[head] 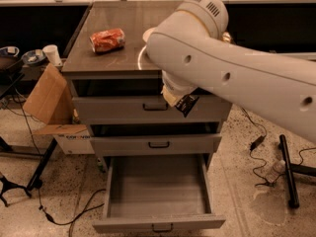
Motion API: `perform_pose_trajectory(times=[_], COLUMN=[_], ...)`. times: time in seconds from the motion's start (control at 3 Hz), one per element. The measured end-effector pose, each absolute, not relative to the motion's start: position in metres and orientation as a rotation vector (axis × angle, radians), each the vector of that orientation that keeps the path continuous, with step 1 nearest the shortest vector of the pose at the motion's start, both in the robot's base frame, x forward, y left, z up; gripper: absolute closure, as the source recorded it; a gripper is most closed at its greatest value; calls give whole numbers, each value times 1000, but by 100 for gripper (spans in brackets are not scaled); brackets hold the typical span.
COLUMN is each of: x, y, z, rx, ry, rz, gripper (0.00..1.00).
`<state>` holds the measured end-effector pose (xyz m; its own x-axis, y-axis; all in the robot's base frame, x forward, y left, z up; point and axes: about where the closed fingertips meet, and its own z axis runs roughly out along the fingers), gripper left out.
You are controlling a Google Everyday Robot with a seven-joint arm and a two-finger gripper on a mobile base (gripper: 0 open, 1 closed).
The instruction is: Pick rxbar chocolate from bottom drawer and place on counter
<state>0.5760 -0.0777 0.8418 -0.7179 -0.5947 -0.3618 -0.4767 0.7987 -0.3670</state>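
Observation:
The rxbar chocolate (186, 104), a black wrapper with white print, hangs in the air in front of the top drawer's face. My gripper (177, 98) is shut on it, mostly hidden behind my big white arm (237, 68), just below the counter's front edge. The bottom drawer (157, 223) is pulled fully open and its inside shows nothing. The counter (123, 21) is the glossy grey-brown top of the cabinet.
An orange soda can (107, 39) lies on the counter's left. A white bowl (147, 34) peeks out behind my arm. The two upper drawers (153, 144) are nearly closed. A cardboard box (47, 100) and white cup (52, 54) stand left; cables and black stand legs (289, 174) lie right.

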Motion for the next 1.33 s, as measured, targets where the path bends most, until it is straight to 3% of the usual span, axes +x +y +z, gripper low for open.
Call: perform_pose_trajectory(times=[0.67,1.33], x=[611,667], y=[-33,33], z=[866,866], rx=[-802,-1009], ry=[2343,2282], rz=[-445,-403], gripper=[100,100])
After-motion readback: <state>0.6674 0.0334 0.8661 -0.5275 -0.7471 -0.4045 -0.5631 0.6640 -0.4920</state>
